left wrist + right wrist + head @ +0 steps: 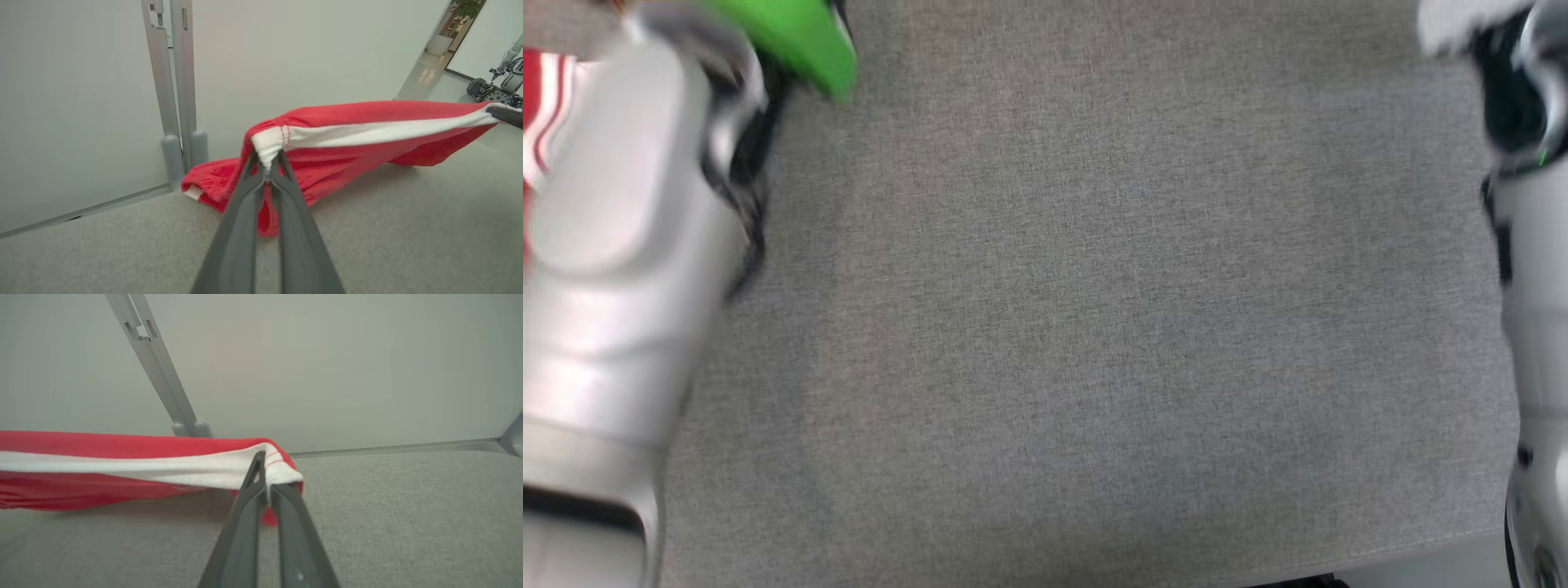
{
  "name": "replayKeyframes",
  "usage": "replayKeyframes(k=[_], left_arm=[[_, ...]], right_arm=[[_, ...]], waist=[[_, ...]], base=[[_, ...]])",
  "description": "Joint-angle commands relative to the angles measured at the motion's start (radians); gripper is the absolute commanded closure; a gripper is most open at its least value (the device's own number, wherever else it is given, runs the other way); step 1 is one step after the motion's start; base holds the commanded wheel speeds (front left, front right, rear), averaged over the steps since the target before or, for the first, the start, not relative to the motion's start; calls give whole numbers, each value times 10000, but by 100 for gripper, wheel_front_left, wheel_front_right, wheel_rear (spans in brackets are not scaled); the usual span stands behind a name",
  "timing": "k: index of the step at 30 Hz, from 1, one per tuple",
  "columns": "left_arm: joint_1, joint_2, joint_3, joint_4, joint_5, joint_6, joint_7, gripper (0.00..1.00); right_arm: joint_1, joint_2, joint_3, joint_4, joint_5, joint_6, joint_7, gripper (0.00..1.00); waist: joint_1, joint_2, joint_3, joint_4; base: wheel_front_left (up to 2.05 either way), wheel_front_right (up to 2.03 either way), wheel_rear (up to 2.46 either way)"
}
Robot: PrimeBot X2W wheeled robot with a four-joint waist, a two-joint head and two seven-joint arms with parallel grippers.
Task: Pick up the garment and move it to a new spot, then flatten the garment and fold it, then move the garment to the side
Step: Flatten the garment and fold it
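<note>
The garment [367, 139] is red cloth with a white side stripe, pulled into a taut band between my two grippers above the grey cloth surface. In the left wrist view my left gripper [267, 162] is shut on the white end by the red stitching. One red fold with an elastic hem [208, 183] trails on the surface behind it. The other gripper's dark tip [504, 114] pinches the stripe's far end. In the right wrist view my right gripper [265, 473] is shut on the garment [122, 465] at its white corner. A red-and-white strip of another garment [543, 106] shows beside my left forearm.
Grey fabric covers the table [1094, 327], whose near edge runs along the bottom right. A pale wall with two upright metal posts [175, 81] stands right behind the surface. A green object [800, 37] sits at the top left. Another robot [494, 90] stands far off.
</note>
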Motion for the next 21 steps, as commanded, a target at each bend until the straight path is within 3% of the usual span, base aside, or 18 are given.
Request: replayKeyframes(k=[1,6,11,21], left_arm=[[911,262,-182,-187,-325,23,-261,100],[3664,553,-964,-1004,-1134,21,-739,100],[6284,420,-1589,-1876,-1441,155,-1001,100],[10555,381,-2336,-3425,-2198,1484,-858,100]], right_arm=[[945,-195,145,-190,315,-17,-159,100],[3842,-905,578,-941,1142,-20,-370,100],[6383,-1579,569,-1493,1520,-22,-441,100],[11726,-2142,-651,-3034,1898,-34,-267,100]], waist=[[-1,0,-603,176],[-1,0,-1553,377],[-1,0,-2767,657],[-1,0,-4960,1386]], base=[[0,0,0],[0,0,0],[0,0,0],[0,0,0]])
